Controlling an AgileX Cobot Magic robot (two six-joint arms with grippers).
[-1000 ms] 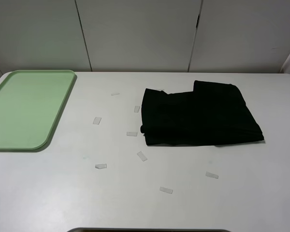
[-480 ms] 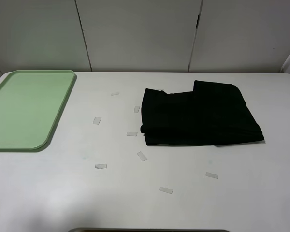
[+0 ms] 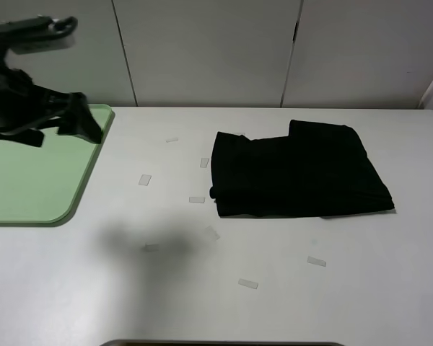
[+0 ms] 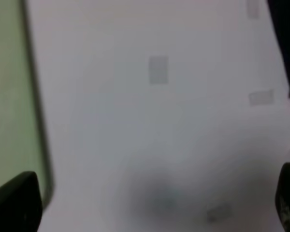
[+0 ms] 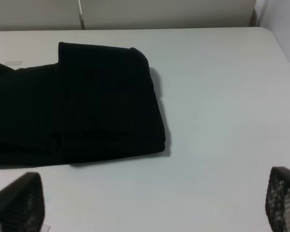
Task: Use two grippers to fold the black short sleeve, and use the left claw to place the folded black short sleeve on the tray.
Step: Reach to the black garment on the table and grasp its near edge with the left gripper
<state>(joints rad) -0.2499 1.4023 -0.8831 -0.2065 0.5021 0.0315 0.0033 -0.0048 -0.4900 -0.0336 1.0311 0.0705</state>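
Well, nearest to us the white table carries only a scatter of small clear tape strips, and neither arm touches anything there. A little farther back, right of the middle, the black short sleeve lies flat on the table as a rough rectangle. One end is doubled over into a thicker layer, and no lettering shows on the face turned up. We judge the folding to be at least partly done, though we cannot tell from these views whether another fold is wanted. The right gripper does not appear in the high view. Its own camera looks down on the doubled end of the shirt, with its fingers spread wide and nothing between them. To the left the tray sits well apart from the shirt, and the part of it we can see bears no cloth, so the placing is not yet done. Above the tray's far corner hovers the left claw, its jaws spread wide and empty, with bare table and the tray's rim beneath it in the wrist view. What is left, as we read it, is for the left claw to cross to the shirt, for any last fold to be made, and for the carry to the tray. Behind everything stand the pale wall panels.
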